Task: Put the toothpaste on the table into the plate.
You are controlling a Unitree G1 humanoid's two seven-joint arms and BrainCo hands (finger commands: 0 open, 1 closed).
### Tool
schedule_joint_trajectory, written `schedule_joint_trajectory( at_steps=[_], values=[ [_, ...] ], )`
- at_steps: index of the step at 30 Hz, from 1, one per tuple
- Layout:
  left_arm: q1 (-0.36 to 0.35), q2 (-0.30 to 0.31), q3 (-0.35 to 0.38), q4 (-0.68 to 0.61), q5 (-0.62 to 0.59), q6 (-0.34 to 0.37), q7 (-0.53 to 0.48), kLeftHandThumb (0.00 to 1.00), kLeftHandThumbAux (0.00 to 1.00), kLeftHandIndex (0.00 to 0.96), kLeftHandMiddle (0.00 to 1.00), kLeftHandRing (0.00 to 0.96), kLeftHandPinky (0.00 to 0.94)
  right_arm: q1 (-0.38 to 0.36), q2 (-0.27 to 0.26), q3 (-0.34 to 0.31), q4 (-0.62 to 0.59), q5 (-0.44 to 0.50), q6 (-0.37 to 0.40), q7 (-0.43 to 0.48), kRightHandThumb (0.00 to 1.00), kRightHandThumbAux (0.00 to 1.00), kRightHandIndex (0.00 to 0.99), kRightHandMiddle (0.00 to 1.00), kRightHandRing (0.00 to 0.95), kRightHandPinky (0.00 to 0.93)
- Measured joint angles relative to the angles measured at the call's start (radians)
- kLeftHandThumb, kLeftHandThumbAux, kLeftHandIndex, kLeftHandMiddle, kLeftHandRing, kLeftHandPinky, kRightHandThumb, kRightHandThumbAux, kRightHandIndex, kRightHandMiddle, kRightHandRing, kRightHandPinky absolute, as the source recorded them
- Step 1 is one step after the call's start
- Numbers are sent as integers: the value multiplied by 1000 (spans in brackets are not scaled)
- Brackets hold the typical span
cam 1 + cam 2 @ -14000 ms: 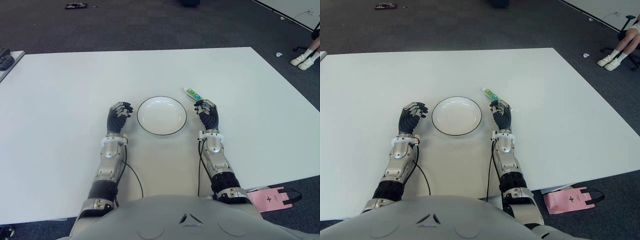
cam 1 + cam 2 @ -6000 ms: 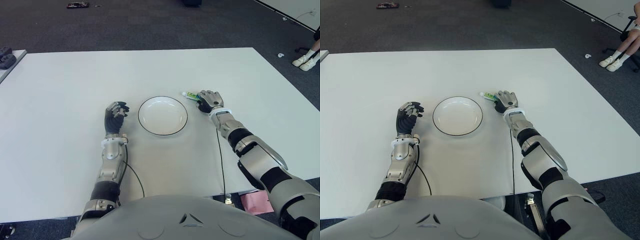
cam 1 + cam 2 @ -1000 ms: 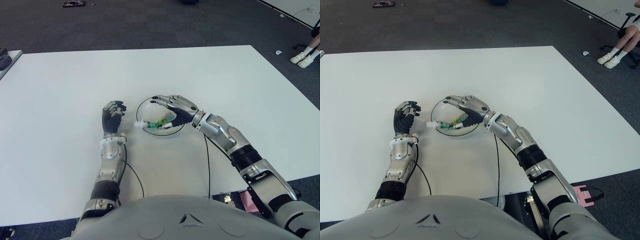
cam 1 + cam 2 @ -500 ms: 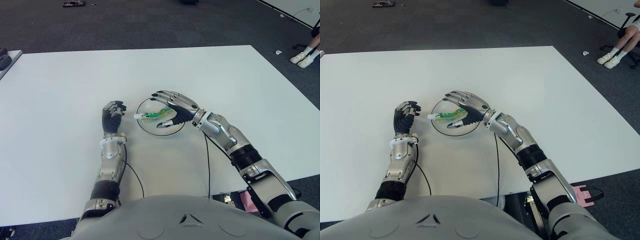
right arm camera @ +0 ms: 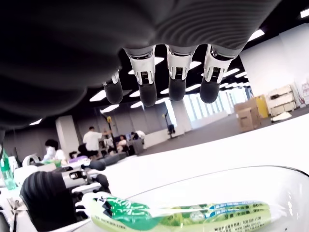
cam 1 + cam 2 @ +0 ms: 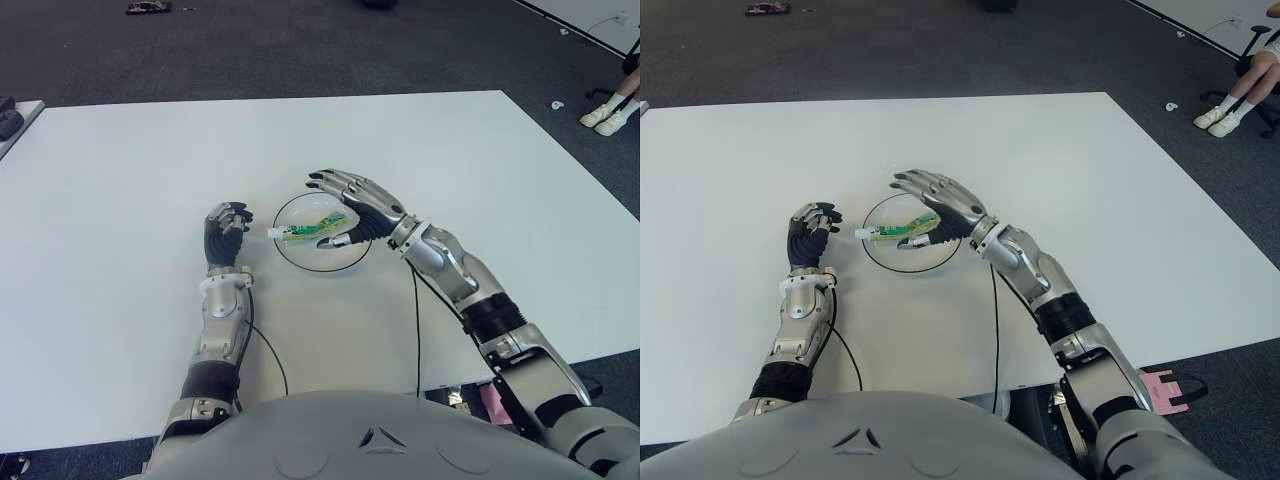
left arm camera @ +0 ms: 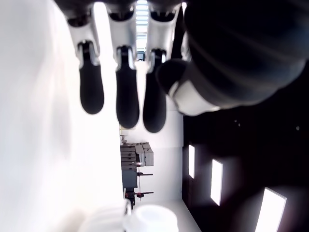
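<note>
I see my right robot hand [image 6: 352, 203] has let go, fingers now spread above the plate [image 6: 300, 252], where the toothpaste [image 6: 306, 230] lies; left robot hand [image 6: 225, 228] stays curled beside the plate.

Green and white toothpaste tube [image 6: 308, 230] lies flat across the plate [image 6: 345, 257], cap end sticking out over the plate's left rim, flat end toward the middle. Plate is white, round, shallow, thin dark rim, sitting on the white table near its centre.
</note>
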Motion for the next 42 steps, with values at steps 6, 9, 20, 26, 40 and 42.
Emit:
schedule_joint_trajectory(
  at_steps=[6, 9, 20, 26, 40, 42],
  values=[
    [1, -2, 0, -1, 0, 0, 0, 710, 717, 433, 513, 497, 485, 85, 71, -74, -44, 123, 23, -49, 153, 621, 3, 8, 7, 118],
    [1, -2, 0, -2, 0, 0, 0, 709, 717, 433, 512, 496, 483, 125, 103, -105, -39, 204, 3, -62, 157, 714, 60, 70, 71, 172],
    [6, -2, -2, -11, 0, 10, 0, 710, 716, 433, 511, 497, 495, 194, 223, -196, 19, 470, -114, -52, 212, 922, 375, 356, 367, 430],
    [4, -2, -1, -7, 0, 9, 0, 711, 717, 434, 513, 508, 505, 230, 310, -251, 40, 560, -145, -73, 641, 753, 417, 422, 439, 477],
    [-1, 6, -2, 3, 1, 1, -1, 711, 716, 435, 514, 503, 485, 260, 442, -355, 148, 540, -252, -240, 700, 729, 429, 470, 472, 475],
    [0, 6, -2, 3, 1, 1, -1, 712, 716, 435, 514, 501, 484, 260, 443, -364, 150, 538, -245, -250, 700, 728, 430, 474, 474, 483]
  ],
)
